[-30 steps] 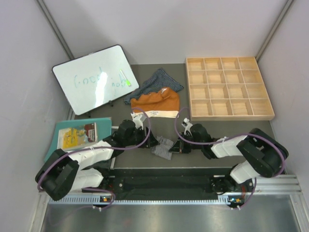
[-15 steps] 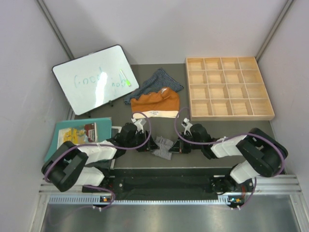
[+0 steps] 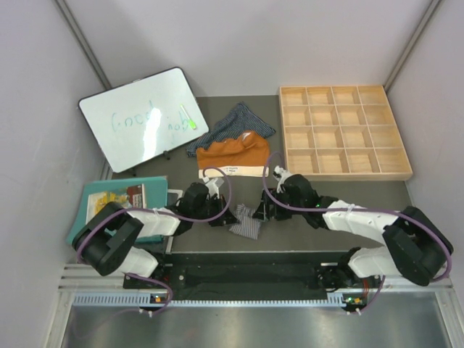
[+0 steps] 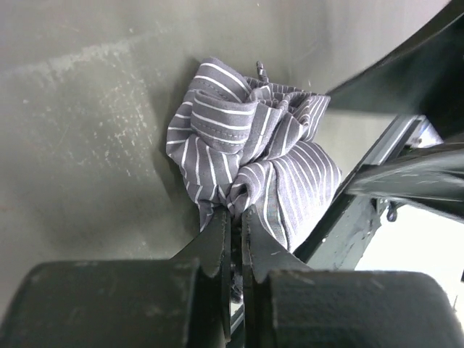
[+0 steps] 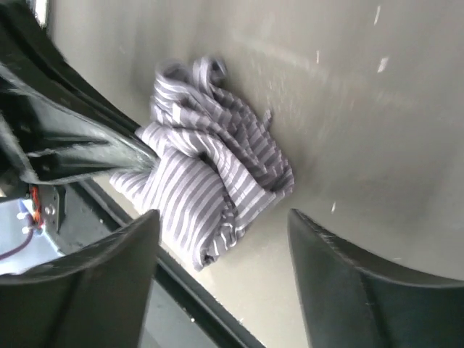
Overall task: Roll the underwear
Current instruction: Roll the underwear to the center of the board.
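Although it is gathered into a compact bundle, the grey pinstriped pair (image 3: 246, 222) looks more crumpled than rolled. Folds bulge out in several directions, one hem corner pokes up at the top, and no clean spiral shows. It lies at the lower centre of the overhead view, just beside the near edge of the counter (image 3: 348, 196), with the metal rail right next to it in both wrist views.

The left end effector (image 4: 235, 221) is pinched onto a thin fold at the bundle's near side, its jaws almost together with cloth between them. The right end effector (image 5: 221, 217) is spread wide, with the bundle lying ahead of its fingers and neither finger touching it.

I see two likely risks:
- **Unravelling:** the left grip holds only an outer layer, so a tug could pull that layer free and loosen the bundle.
- **Sliding off:** a push from the right side could send the soft cloth over the edge towards the rail.

The right jaws could also catch just a loose flap if they come together.

Farther up the frame, well apart from this pair, the rust-orange pair (image 3: 233, 154) lies flat and partly covers the dark navy striped pair (image 3: 239, 122). Both are unrolled. A wooden tray (image 3: 346, 176) sits at the upper right and a whiteboard (image 3: 141, 116) at the upper left.
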Controlling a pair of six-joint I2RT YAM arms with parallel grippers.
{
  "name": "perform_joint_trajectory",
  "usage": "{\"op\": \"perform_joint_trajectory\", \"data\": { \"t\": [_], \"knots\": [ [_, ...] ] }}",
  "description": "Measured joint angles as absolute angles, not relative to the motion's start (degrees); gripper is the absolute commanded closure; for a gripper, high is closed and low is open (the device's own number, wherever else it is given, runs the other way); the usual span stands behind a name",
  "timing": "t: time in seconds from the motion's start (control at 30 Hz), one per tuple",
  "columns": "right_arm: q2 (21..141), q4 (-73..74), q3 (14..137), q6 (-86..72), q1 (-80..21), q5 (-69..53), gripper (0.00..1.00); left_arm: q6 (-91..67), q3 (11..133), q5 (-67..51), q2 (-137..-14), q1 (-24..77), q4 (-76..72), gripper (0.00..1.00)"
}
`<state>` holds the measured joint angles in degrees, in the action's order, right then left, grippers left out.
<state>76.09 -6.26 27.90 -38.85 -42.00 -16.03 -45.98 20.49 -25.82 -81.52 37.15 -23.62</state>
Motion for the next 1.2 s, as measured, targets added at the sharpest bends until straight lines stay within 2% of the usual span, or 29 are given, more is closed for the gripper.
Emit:
{"op": "perform_joint_trajectory", "data": {
  "t": [0.1,0.23,0.43,0.67,0.97,1.2],
  "knots": [
    [73.43,-2.92,30.26,-34.35,-40.60,-14.66,0.13,-43.55,21.78,-26.28,-81.49,37.15,-21.23,1.00],
    [74.46,-2.61,31.48,-28.84,-38.11,-15.88,0.10,-40.95,23.33,-26.98,-81.52,37.19,-18.31,1.00],
    [83.20,-8.54,32.36,-23.70,-37.69,-22.48,0.09,-39.09,24.34,-27.81,-81.52,37.19,-16.16,1.00],
    [88.55,-17.67,33.12,-22.39,-38.15,-28.99,0.09,-38.65,25.30,-28.16,-81.80,37.19,-14.26,1.00],
    [88.36,-17.04,33.12,-19.94,-44.58,-29.80,0.11,-38.89,27.35,-28.88,-83.15,37.17,-11.38,1.00],
    [87.81,-11.27,35.94,-16.10,-48.84,-25.67,0.14,-39.72,27.99,-29.45,-84.03,36.95,-10.63,1.00]
  ]
}}
